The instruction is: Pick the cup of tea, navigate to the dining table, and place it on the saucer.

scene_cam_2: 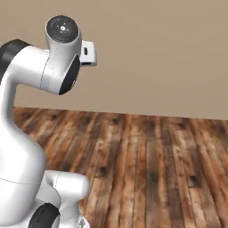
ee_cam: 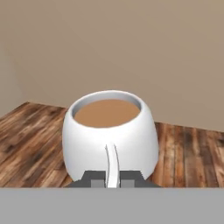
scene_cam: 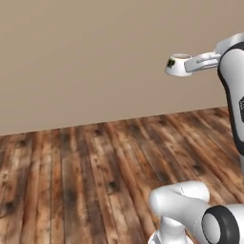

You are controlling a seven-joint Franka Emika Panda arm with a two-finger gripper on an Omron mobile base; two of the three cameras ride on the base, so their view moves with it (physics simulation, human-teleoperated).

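end effector (ee_cam: 112,178) pinching the thin white handle of the cup of tea (ee_cam: 110,131), its two dark fingertips (ee_cam: 92,178) pressed close on either side of the handle at the bottom of the hand view. cup held upright in the air, well above the wooden plank floor (scene_cam: 86,176), with brown liquid level inside its rim.

surroundings: a plain beige wall (scene_cam: 86,57) rises behind the floor; the two meet along a straight line across both base views. nothing stands on the boards between the robot and the wall, so no obstacle lies in front of the held cup.

left base view: the cup of tea (scene_cam: 177,65) appears small at upper right, carried at the tip of the outstretched white hand, with the end effector (scene_cam: 190,64) just beside it. a small dark patch of pattern shows on the cup's side facing left. the arm's white and dark links occupy the right edge and the lower right corner.

right base view: the arm's elbow and a round dark joint cap sit at upper left, with the base links at lower left; part of the white hand projects to the right behind the joint. the cup is hidden behind the arm from this side, and the floor stretches bare to the wall.

hand view: the cup is seen from the handle side, close up, so the liquid surface and the grip on the handle are plain, details too small to read in the left base view. the pattern is turned away from this camera. a corner of the room, where two walls meet, shows at the left.
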